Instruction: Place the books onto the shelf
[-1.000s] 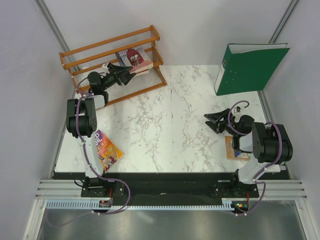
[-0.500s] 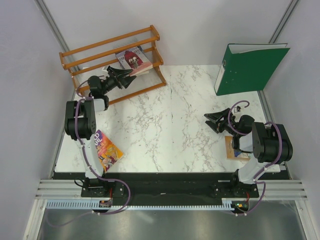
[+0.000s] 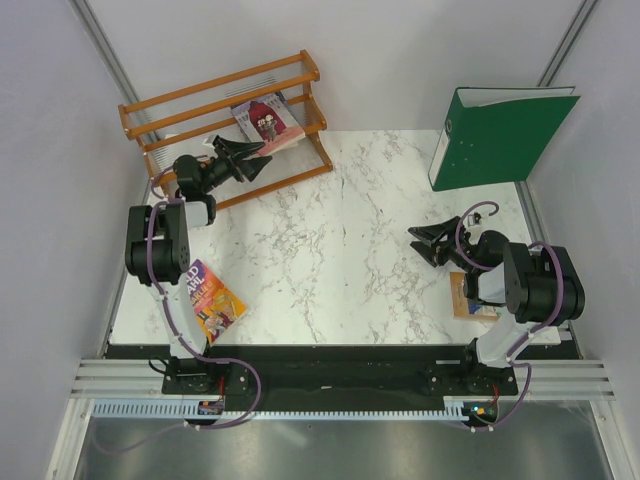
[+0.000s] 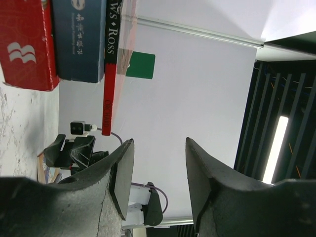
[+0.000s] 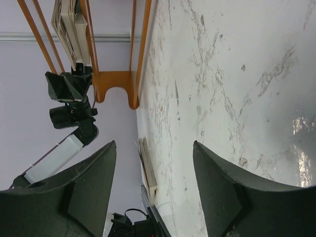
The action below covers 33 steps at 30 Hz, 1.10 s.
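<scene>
The shelf (image 3: pixel 225 115) stands at the table's far left. On it rest books (image 3: pixel 265 120) with a pink-maroon cover uppermost. In the left wrist view they show as a red book (image 4: pixel 24 44), a dark blue one (image 4: pixel 79 39) and a thin red spine (image 4: pixel 109 74). My left gripper (image 3: pixel 258 158) hovers just in front of them, open and holding nothing (image 4: pixel 158 143). A yellow-purple book (image 3: pixel 212 300) lies flat near the left arm's base. An orange-brown book (image 3: pixel 468 297) lies partly under my right arm. My right gripper (image 3: pixel 424 243) is open and empty (image 5: pixel 154 148) above the table.
A big green ring binder (image 3: pixel 495 135) stands at the far right corner. The marble table (image 3: pixel 340 250) has grey walls on both sides. The shelf's end frame (image 5: pixel 116 81) and my left arm (image 5: pixel 74 106) show in the right wrist view.
My left arm has drawn back a little and its jaws have widened slightly, clear of the pink-maroon book on the shelf. The right arm has not moved.
</scene>
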Each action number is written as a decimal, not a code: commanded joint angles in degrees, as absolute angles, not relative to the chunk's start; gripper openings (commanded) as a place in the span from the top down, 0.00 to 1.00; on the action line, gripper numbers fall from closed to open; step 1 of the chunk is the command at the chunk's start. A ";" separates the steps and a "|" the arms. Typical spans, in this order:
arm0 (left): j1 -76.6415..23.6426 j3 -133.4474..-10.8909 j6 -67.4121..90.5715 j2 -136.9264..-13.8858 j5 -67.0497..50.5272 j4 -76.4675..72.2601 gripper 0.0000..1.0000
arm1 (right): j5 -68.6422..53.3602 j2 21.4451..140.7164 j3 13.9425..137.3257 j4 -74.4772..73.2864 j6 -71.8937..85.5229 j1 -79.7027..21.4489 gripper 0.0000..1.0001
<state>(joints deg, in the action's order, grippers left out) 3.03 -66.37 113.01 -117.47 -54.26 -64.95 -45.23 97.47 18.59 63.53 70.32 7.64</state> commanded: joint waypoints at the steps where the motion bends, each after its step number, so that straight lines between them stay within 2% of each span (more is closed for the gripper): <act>1: 2.90 -67.06 126.93 -115.23 -58.26 -55.39 0.48 | -46.32 98.09 18.11 67.76 70.58 7.47 0.29; 9: 2.81 -68.56 94.86 -108.64 -61.44 -27.45 0.61 | -46.41 98.26 18.02 68.55 70.84 7.47 0.29; 11: 2.81 -67.16 87.50 -107.41 -60.83 -21.05 0.70 | -46.49 98.61 18.02 68.64 70.75 7.47 0.29; 19: 2.55 -66.53 60.67 -104.77 -52.48 5.08 0.98 | -46.76 100.28 17.84 70.93 71.72 7.56 0.29; 25: 2.11 -70.04 47.74 -102.48 -41.68 17.38 0.98 | -46.85 101.51 17.75 72.07 71.98 7.47 0.29; 33: -2.19 -71.28 34.90 -97.91 -20.94 25.04 0.98 | -47.02 102.92 17.58 74.71 73.04 7.47 0.29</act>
